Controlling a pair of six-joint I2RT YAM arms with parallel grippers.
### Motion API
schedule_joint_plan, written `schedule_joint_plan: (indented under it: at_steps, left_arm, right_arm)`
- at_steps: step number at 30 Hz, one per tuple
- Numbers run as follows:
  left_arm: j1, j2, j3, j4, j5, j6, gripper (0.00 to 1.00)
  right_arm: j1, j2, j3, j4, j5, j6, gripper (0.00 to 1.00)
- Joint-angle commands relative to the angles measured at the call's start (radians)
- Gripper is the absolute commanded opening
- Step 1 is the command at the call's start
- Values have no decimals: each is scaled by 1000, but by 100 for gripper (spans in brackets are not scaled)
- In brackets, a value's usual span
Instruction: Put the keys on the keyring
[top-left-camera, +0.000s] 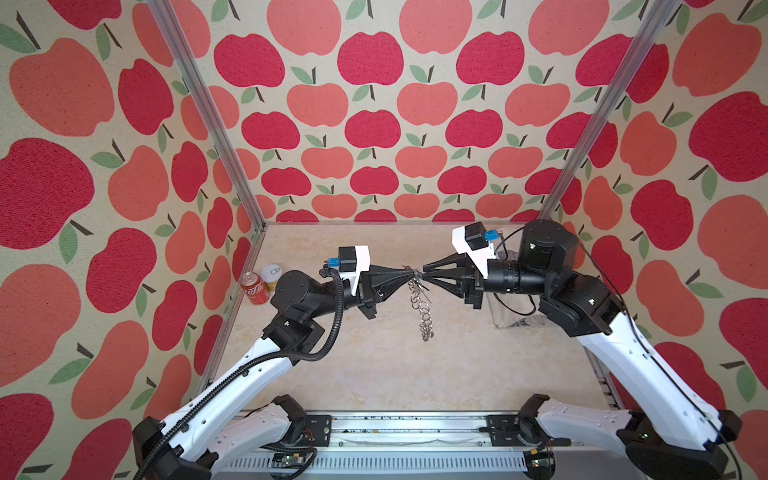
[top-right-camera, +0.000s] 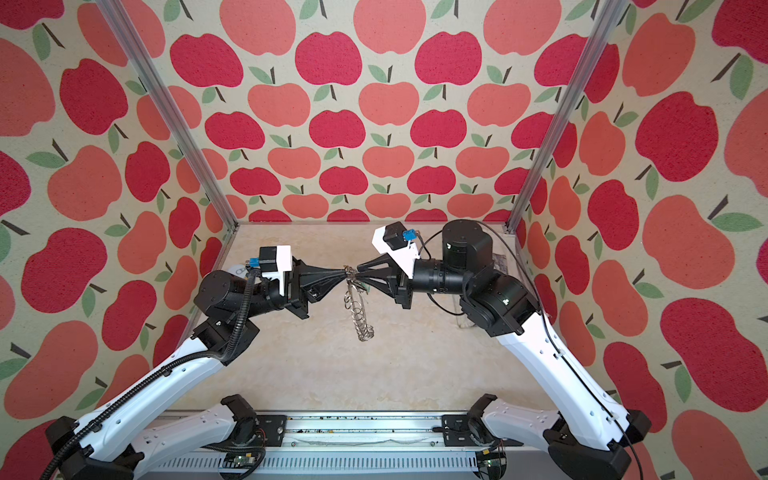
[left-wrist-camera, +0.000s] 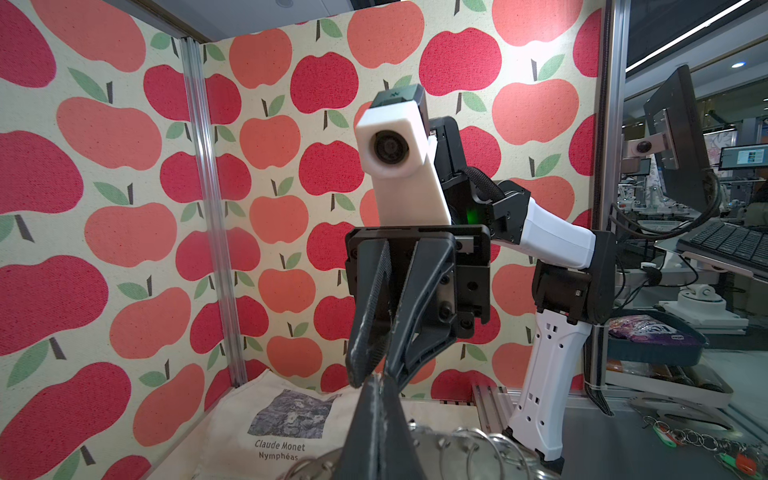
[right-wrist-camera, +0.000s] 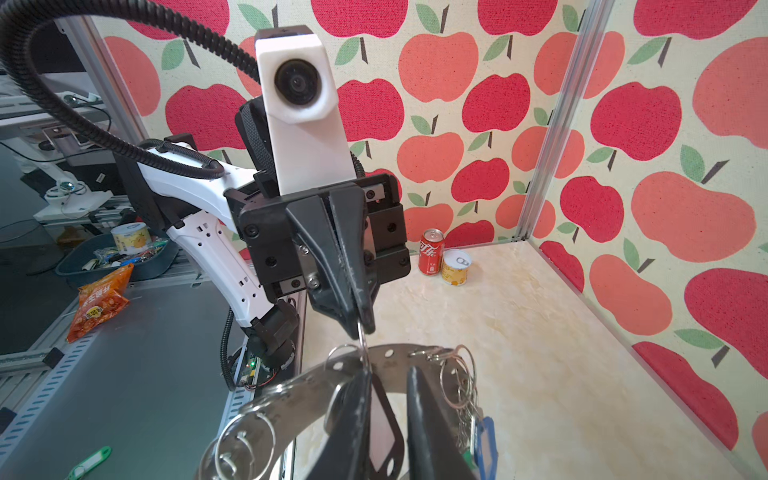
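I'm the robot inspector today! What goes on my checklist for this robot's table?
Surface: beige marbled table, no spills seen.
Job's things: keyring hangs edge-on between both grippers; blue tag beside its rings; key blades hidden.
Clutter: red can, yellow tin, printed tote bag.
Grippers: left gripper shut on the keyring's wire ring; right gripper at the disc, grip unclear.
Cables: black conduit loops along left arm.
Surroundings: apple-print walls, metal posts.

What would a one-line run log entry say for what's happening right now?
left gripper: shut on keyring, holding it aloft | right gripper: tip-to-tip with left, jaws slightly apart, grip unclear | blue tag: by rim rings
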Motion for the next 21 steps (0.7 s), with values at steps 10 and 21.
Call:
schedule_joint_plan:
  at_steps: [10,21]
  left_arm:
    - [8,-20,-1,63,13,-13,0]
    - [7,-9,5,74,23,-18,0]
  right_arm:
    - [-5,-21,-38,41,-55,42,17]
    - [-5,-1,-50,73,-88,64,15]
